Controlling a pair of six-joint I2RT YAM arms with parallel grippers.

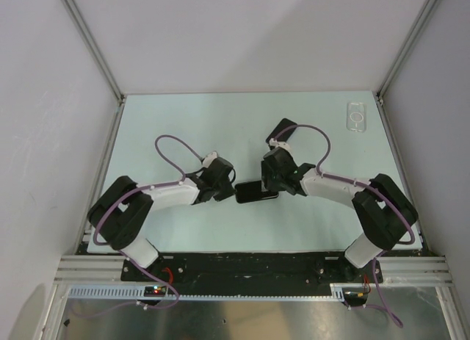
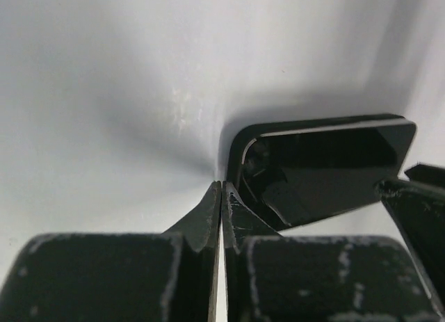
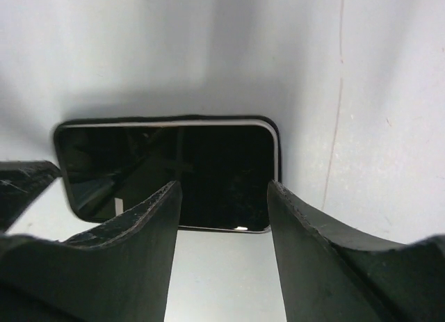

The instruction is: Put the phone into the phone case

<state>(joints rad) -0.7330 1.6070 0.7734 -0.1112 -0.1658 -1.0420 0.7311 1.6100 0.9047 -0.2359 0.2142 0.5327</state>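
A pale table (image 1: 183,127) carries a black phone (image 1: 256,192) lying flat between the left gripper (image 2: 221,197) and the right gripper (image 3: 224,191), a second black phone (image 1: 283,128) just beyond the right gripper, and the clear phone case (image 1: 356,117) well beyond that gripper, off to its right

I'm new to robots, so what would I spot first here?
A black phone lies in the middle of the table, and both grippers meet at it. The left gripper is shut beside its corner, and the right gripper is open over it. The clear phone case lies in the far right corner.
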